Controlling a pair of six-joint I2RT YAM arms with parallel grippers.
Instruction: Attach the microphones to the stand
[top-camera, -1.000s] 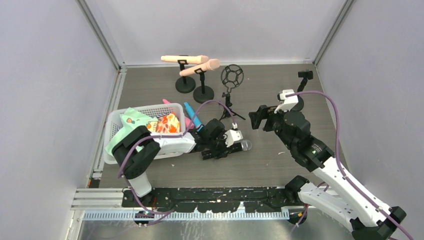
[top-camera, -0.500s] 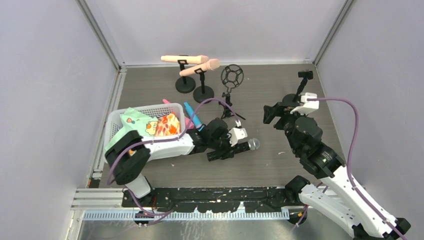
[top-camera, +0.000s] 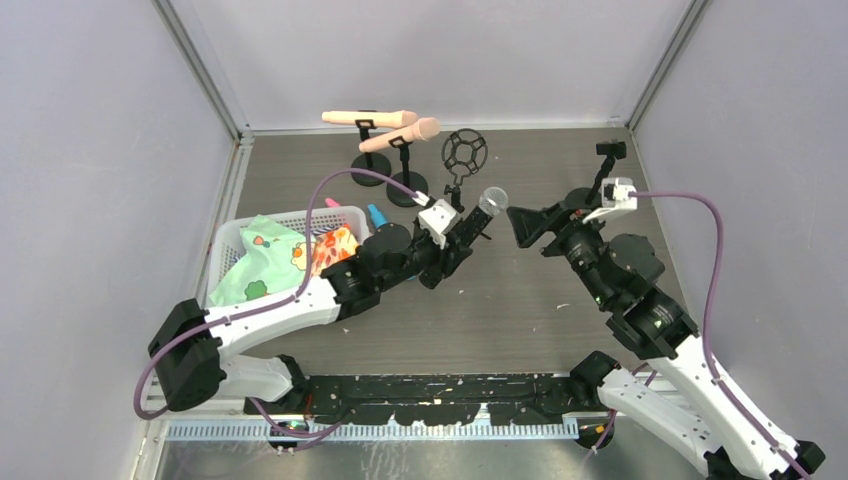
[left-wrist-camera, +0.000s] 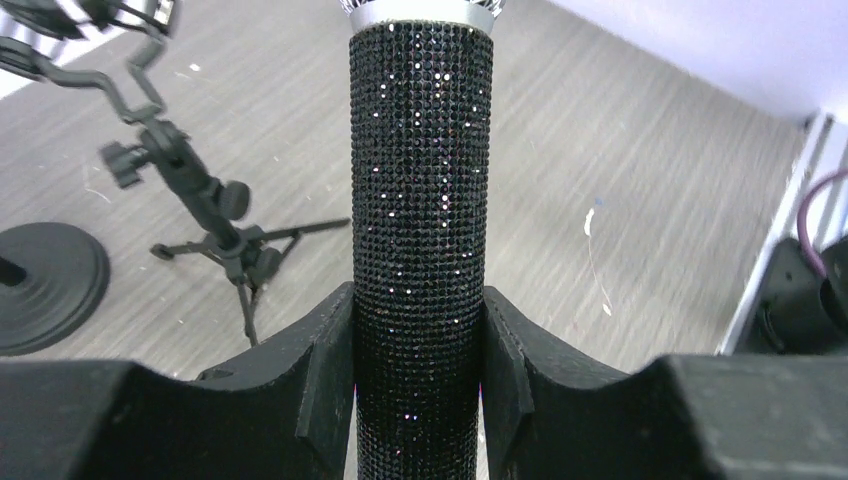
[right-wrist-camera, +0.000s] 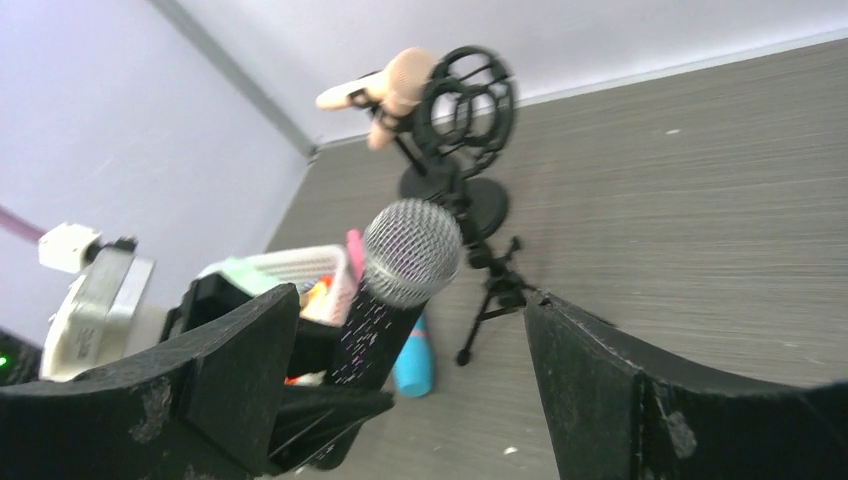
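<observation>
Left wrist view cuts off the clamped black microphone at its head.

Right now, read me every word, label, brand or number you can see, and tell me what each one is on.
No text can be read in any view.
On the black microphone: only glitter on the body, no brand visible.
On the cloths in the basket: printed pictures, no legible words.
On the peach microphones and the stands: no lettering shows at this size.
</observation>
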